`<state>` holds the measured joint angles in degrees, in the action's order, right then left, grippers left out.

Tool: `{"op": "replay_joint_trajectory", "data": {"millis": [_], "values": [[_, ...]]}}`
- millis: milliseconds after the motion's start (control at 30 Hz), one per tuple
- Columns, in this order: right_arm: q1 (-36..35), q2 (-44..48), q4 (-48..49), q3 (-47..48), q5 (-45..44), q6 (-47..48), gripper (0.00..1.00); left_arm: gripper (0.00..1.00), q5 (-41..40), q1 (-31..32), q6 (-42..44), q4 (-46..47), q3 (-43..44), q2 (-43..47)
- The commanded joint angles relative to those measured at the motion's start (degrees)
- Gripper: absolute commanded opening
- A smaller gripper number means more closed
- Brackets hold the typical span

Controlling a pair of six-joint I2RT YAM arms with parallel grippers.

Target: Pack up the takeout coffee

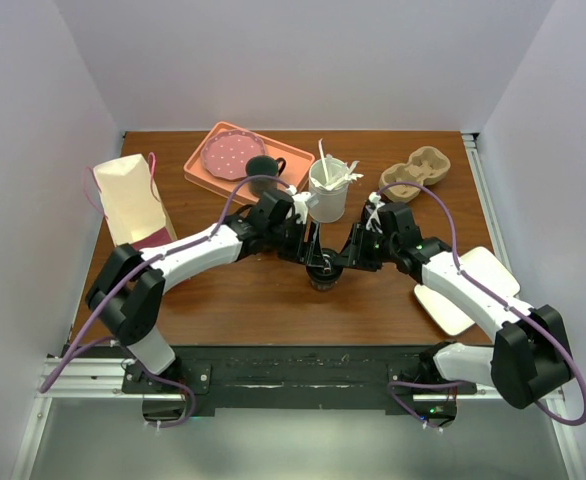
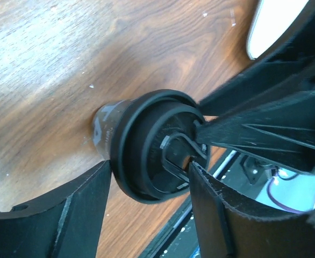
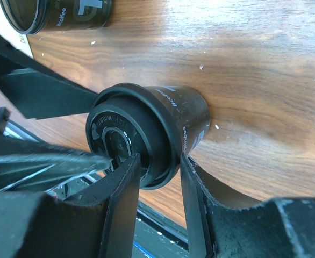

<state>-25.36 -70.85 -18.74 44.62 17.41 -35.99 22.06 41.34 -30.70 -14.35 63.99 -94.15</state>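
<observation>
The takeout coffee (image 1: pixel 323 276) stands upright on the wood table between both arms. It is a black paper cup with white lettering (image 3: pixel 187 115) and a round black lid (image 3: pixel 122 134). My right gripper (image 3: pixel 158 161) is shut on the lid's rim, with one finger on the lid top and the other against the cup's outside. It reaches in from the right in the top view (image 1: pixel 341 262). My left gripper (image 2: pixel 150 169) is open and straddles the lid (image 2: pixel 147 145), its fingertips level with the lid. It comes in from the left (image 1: pixel 311 255).
A second lettered black cup (image 3: pixel 66 13) without a lid stands close by. A paper bag (image 1: pixel 133 200) is at the left. A pink tray (image 1: pixel 198 170) with a dark mug (image 1: pixel 263 165), a white cup of stirrers (image 1: pixel 328 190) and a cardboard carrier (image 1: pixel 415 172) stand behind. A white plate lies at the right.
</observation>
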Motion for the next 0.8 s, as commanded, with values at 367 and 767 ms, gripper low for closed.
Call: {"op": "replay_joint_trajectory", "data": {"millis": [367,767], "values": [[0.23,-0.25,-4.36,6.43,-3.52,3.46,0.47,0.55,-6.68,0.32,4.86,0.11,-1.67,-3.32],[1.02,-9.21,-4.11,11.10,5.00,9.97,0.51,0.50,-5.01,0.32,5.56,2.31,-5.62,-4.82]]}}
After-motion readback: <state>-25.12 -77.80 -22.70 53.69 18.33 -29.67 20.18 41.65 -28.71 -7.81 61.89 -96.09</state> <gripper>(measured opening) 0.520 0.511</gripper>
